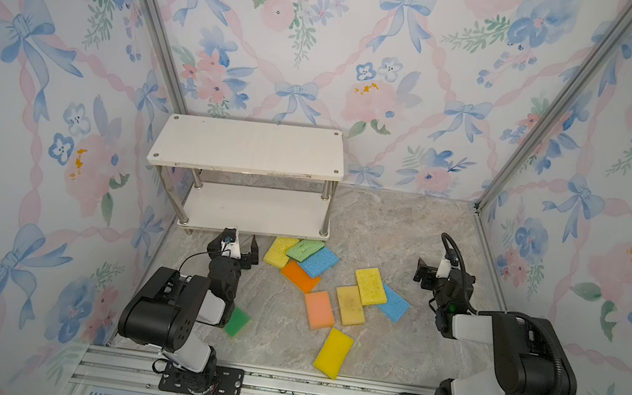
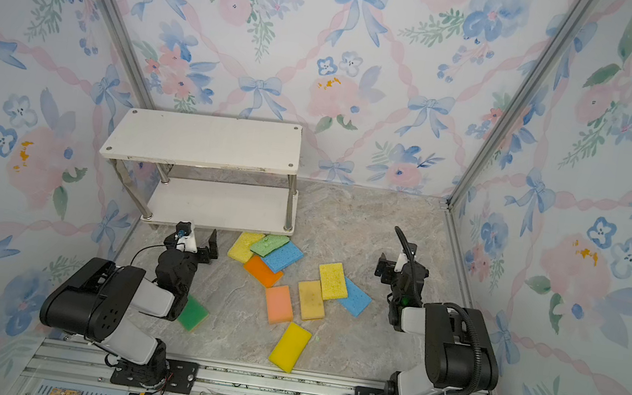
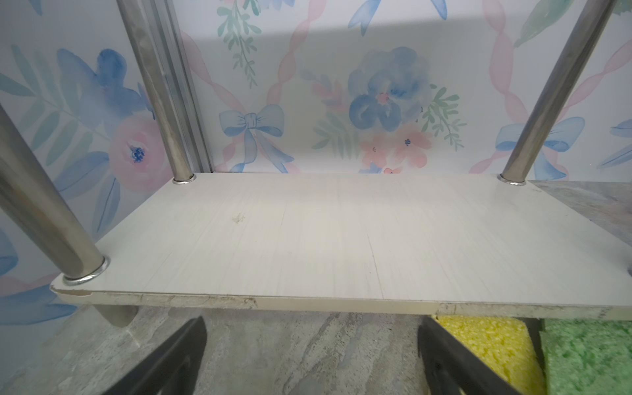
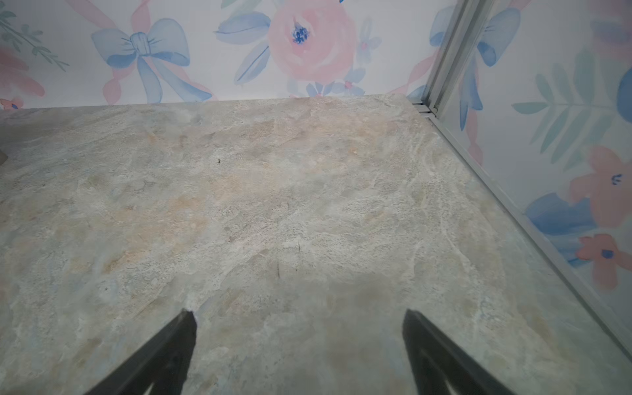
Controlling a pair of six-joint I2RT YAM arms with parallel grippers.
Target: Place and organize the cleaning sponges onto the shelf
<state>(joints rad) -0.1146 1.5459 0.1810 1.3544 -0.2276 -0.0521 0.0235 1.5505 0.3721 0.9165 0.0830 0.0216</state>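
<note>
Nearest the front edge: bright yellow sponge [image 1: 333,352], flat on the marble table [image 1: 404,240]. The other cleaning sponges [image 1: 318,310] lie scattered mid-table, four of them overlapping just before the shelf [image 1: 248,147] — white, two-tier, both boards bare. The left gripper [image 3: 311,325] and right gripper [image 4: 300,314] have their jaws spread, empty.

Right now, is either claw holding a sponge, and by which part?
Nothing is held. The left gripper is open and empty in front of the shelf; the right gripper is open over the table. The sponges lie on the table.
</note>
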